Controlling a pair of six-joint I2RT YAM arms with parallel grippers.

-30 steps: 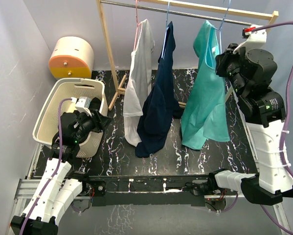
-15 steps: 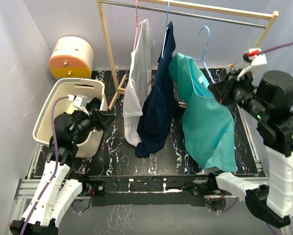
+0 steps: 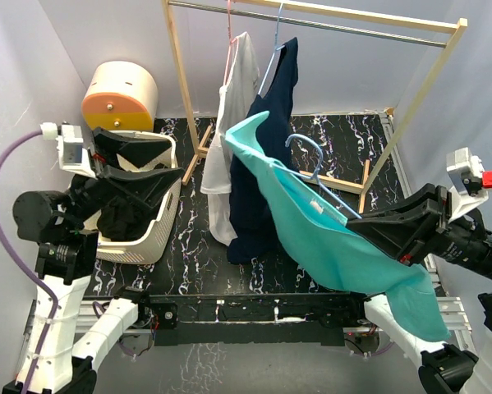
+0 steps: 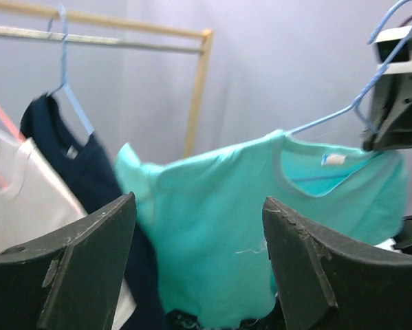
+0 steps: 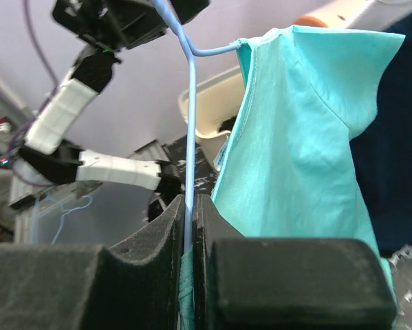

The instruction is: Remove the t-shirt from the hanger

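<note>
Shirts: three, two on rail | hangers: seemingly three | right pincer pinching hanger of teal t-shirt | left pincer spread

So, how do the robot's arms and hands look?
Arms: white links, black joints. The left hand and right hand have broad matt black fingers. A purple cable runs along the left arm; a red-tipped white block tops the right wrist.

We see a black tabletop veined with white — on it stand a cream slatted plastic laundry basket and a pale wooden clothes rack.
</note>
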